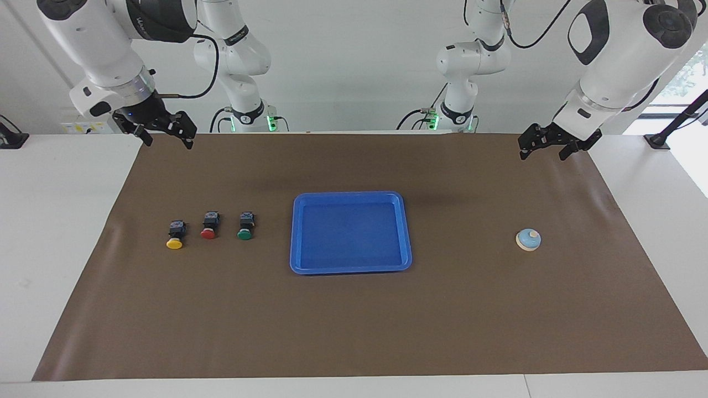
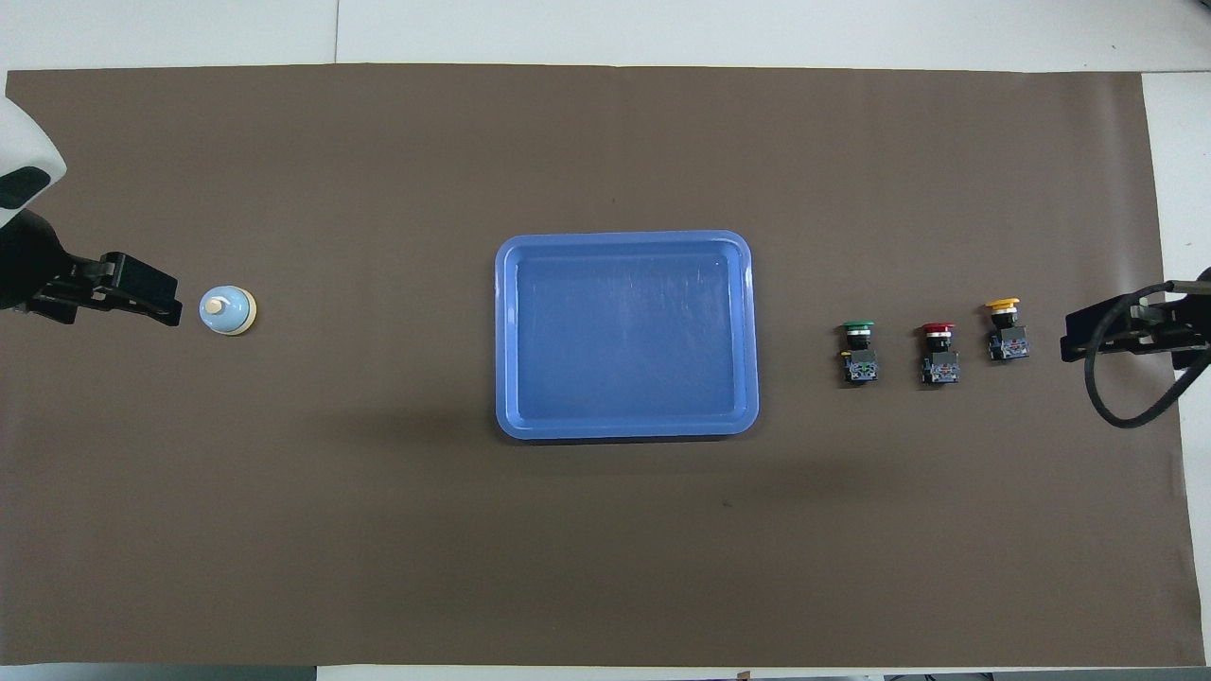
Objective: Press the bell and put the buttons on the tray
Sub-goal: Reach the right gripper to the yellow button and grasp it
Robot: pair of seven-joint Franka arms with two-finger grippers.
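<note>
A bright-blue tray [image 1: 350, 232] sits mid-table on a brown mat [image 1: 354, 331], with a yellow button [image 1: 175, 234], a red button [image 1: 209, 225] and a green button [image 1: 245, 225] lined up beside it toward the right arm's end, and the light-blue bell [image 1: 528, 240] alone toward the left arm's end. The left gripper [image 1: 543, 149] hangs above the mat near the middle of the left arm's end, fingers spread wide and holding nothing. The right gripper [image 1: 166, 137] is raised near the middle of the mat's edge at its own end, likewise wide apart and empty.

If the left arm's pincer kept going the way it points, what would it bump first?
Probably just the brown mat. The left pincer hangs open and tilted downward, up in the air. The bell lies roughly in that line, but depth is unclear.
</note>
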